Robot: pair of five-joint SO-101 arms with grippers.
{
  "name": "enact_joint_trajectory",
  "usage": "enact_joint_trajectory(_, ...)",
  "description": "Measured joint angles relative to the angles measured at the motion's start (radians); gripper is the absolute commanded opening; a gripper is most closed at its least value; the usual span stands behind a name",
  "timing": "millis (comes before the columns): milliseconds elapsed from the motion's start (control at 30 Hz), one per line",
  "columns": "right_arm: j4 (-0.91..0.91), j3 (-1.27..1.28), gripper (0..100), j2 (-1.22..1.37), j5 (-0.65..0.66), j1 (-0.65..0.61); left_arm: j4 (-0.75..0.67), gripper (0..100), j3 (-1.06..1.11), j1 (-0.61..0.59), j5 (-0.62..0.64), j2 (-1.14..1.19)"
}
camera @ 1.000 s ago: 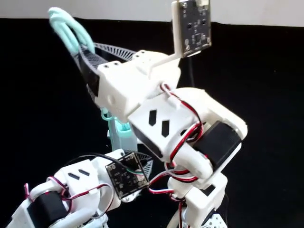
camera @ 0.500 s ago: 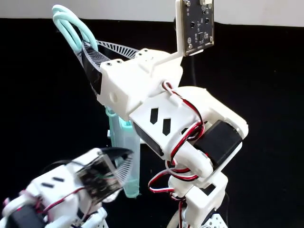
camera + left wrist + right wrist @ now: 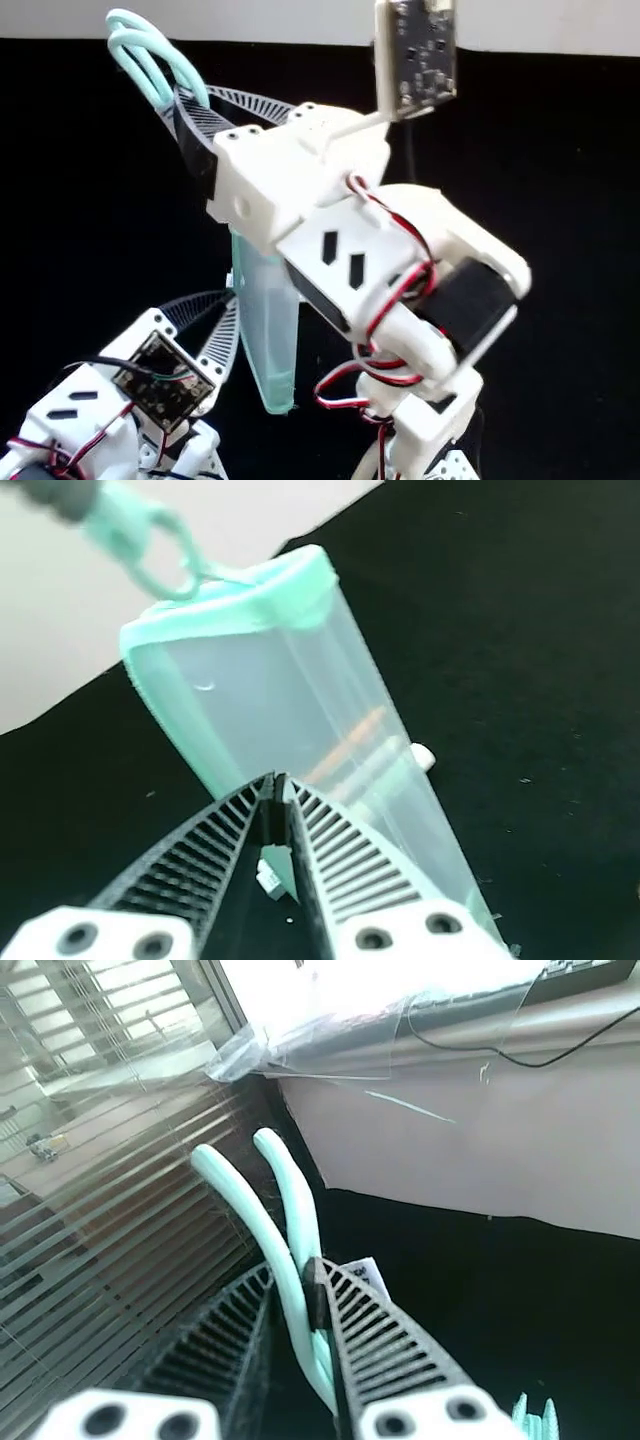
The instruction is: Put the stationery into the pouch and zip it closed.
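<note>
1. Pouch — translucent mint, hanging below the right jaws by its loop.
2. Right gripper — jaws pinching that loop, which rises between them.
3. Left gripper — jaws pressed together, tips against the pouch wall.

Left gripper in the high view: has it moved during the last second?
Yes. The left gripper has swung toward the picture's left edge, away from the right arm's base, uncovering more of the hanging pouch.
</note>
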Motion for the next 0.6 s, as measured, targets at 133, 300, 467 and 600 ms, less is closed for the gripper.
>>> enact_joint_trajectory(133, 0.000, 0.000, 0.7, -0.041, 0.025, 0.000, -0.074, 1, 0.009, -0.107, -0.029, 0.000)
enact_joint_trajectory(300, 0.000, 0.000, 0.7, -0.052, 0.026, 0.000, -0.256, 1, 0.135, -0.169, -0.034, 0.000)
enact_joint_trajectory(467, 0.015, 0.000, 0.7, -0.052, 0.029, 0.000, -0.431, 1, 0.305, -0.230, -0.035, 0.000)
enact_joint_trajectory(600, 0.018, 0.000, 0.7, -0.052, 0.029, 0.000, -0.557, 1, 0.402, -0.302, -0.035, 0.002)
